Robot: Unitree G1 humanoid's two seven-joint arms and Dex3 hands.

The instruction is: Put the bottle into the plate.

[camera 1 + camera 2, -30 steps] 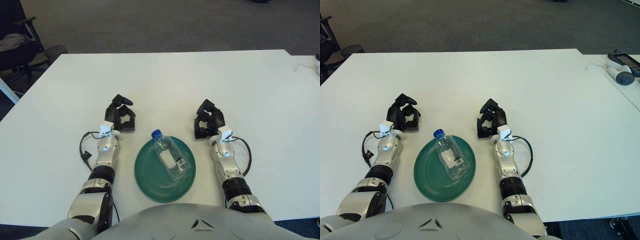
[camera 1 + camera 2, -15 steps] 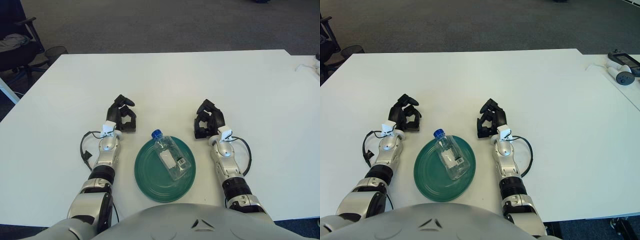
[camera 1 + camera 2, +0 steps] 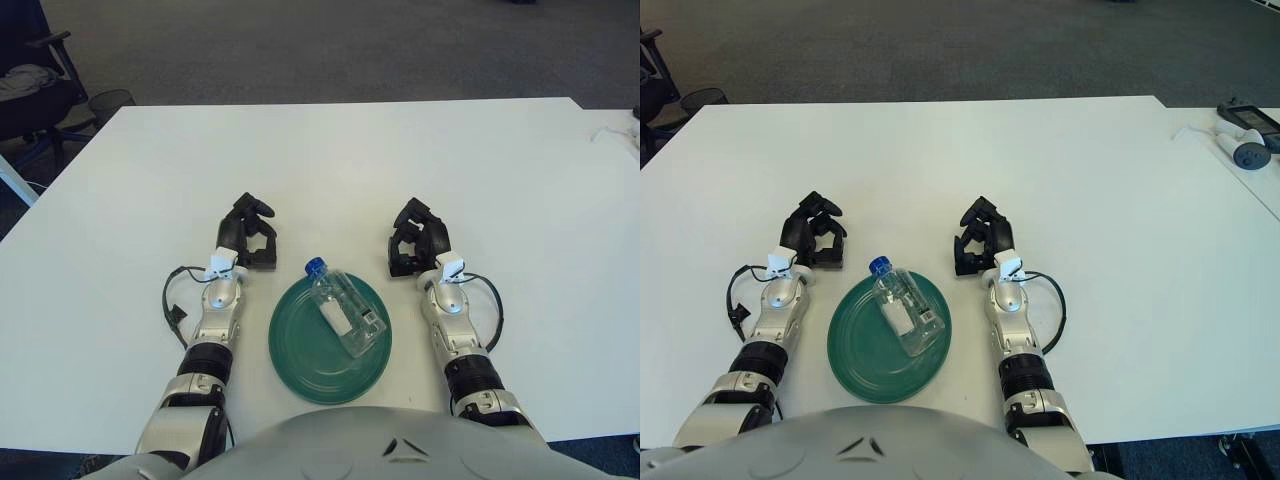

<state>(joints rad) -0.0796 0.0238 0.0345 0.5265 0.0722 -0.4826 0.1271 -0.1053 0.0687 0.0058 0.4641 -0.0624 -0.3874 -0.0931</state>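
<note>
Both robot hands show over the white tabletop [image 3: 330,160], one on each side of the green plate [image 3: 300,365]. On the left, the left robot hand [image 3: 249,232] sits just beyond the plate's upper-left edge, its black fingers [image 3: 262,207] curled inward around nothing. On the right, the right robot hand [image 3: 415,237] shows near the plate's upper-right edge, likewise curled with nothing between its fingers. Neither touches the plate or the bottle.

The clear plastic bottle [image 3: 345,315] lies on its side inside the plate, running diagonally: its blue cap [image 3: 315,267] points up and to the left and pokes just past the plate's far rim, while its base lies toward the plate's right part. A white label shows on the bottle's body. The plate rests on the tabletop close to the robot's torso, between the two forearms.

Black cables loop out from each wrist onto the tabletop. At the far right edge of the right eye view, a small dark device [image 3: 1252,118] and a pale handheld controller [image 3: 1246,152] lie on a neighbouring surface. An office chair [image 3: 30,85] and a dark mesh bin [image 3: 110,104] stand on the carpet beyond the tabletop's far left corner.
</note>
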